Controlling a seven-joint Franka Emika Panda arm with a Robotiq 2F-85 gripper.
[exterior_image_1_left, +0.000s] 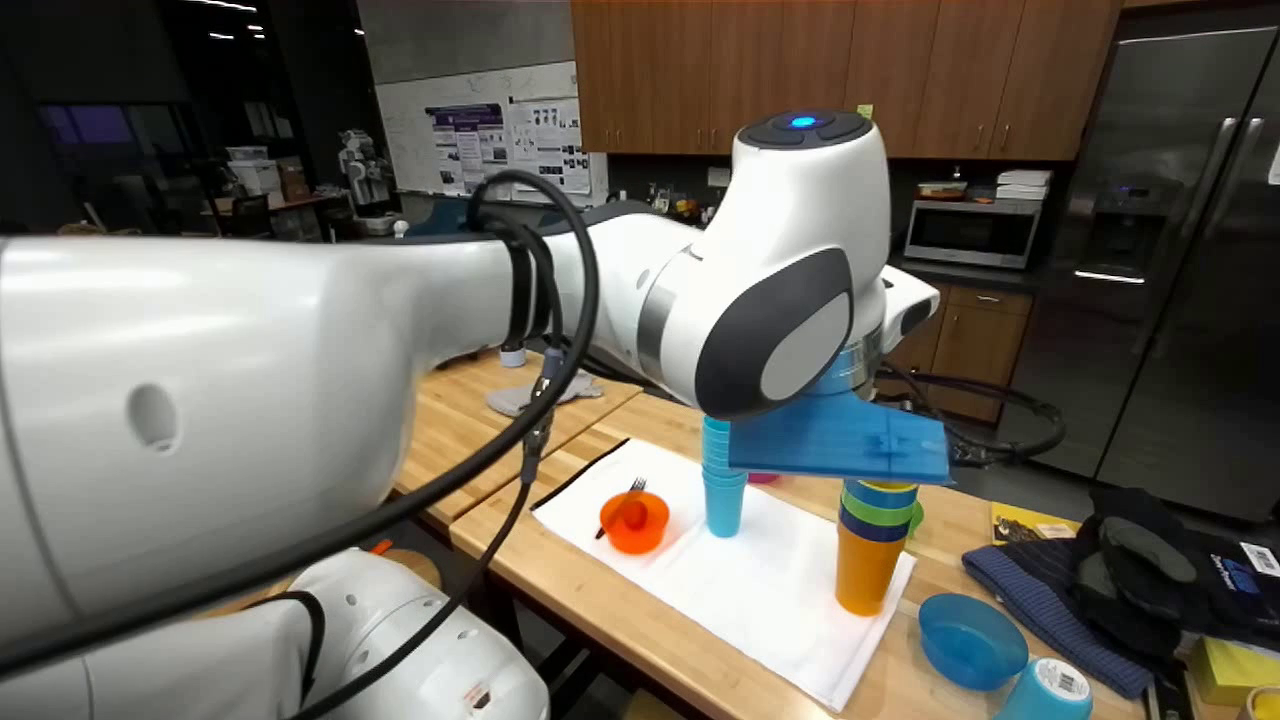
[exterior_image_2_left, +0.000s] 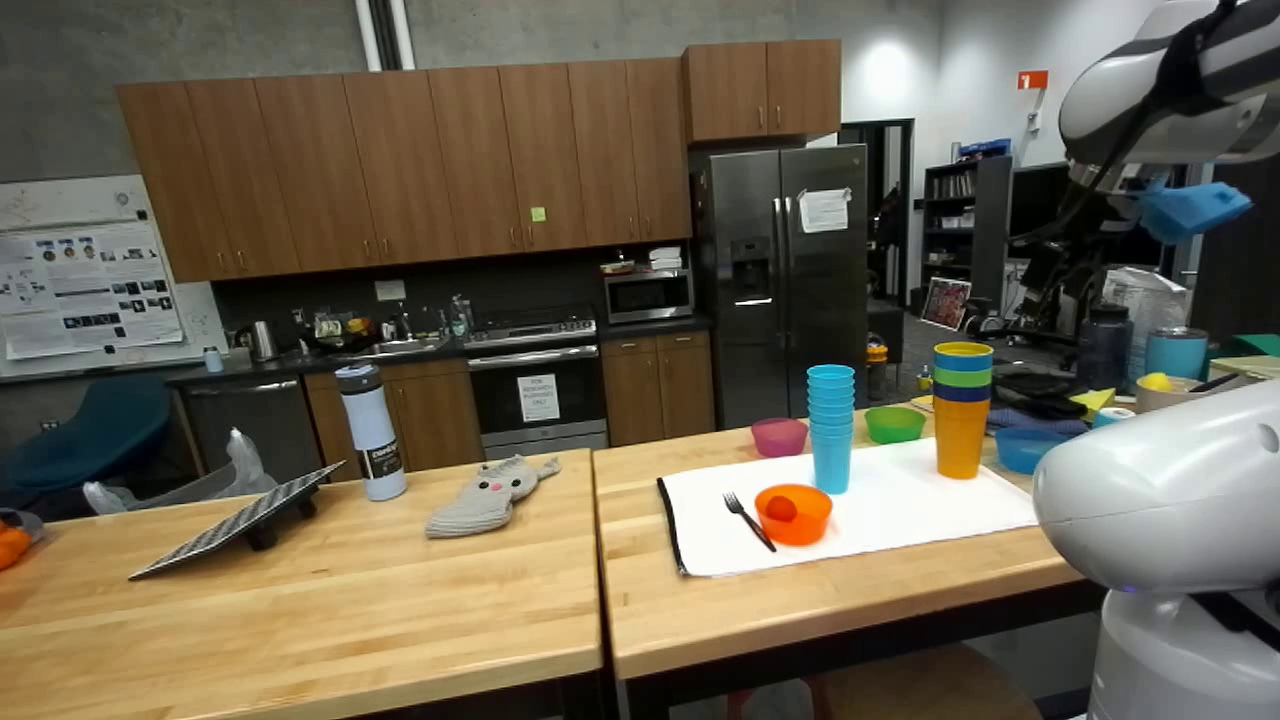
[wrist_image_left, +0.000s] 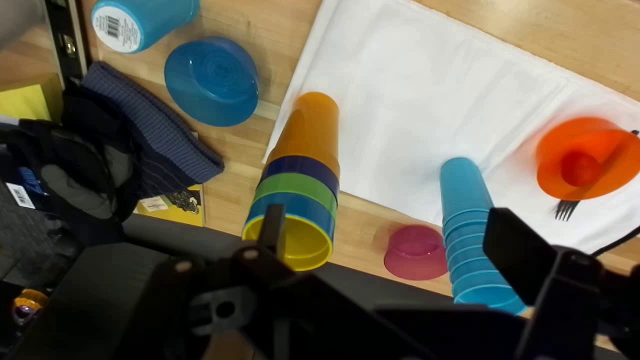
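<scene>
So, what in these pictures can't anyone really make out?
Yellow cup: wrist view, its mouth partly blocked by the end effector.
Pink bowl: in an exterior view, mostly hidden by the blue plastic piece.
Robot arm: in an exterior view, cut off by the left edge.
Barcode label: wrist view, print too small to read.

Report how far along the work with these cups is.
Looks done: nesting, with a multicolored cup stack and a light-blue cup stack both upright on the white cloth. In hand: nothing; the open fingers hang above, empty. Possibly left: the loose blue cup, off the cloth and apart from both stacks.
</scene>
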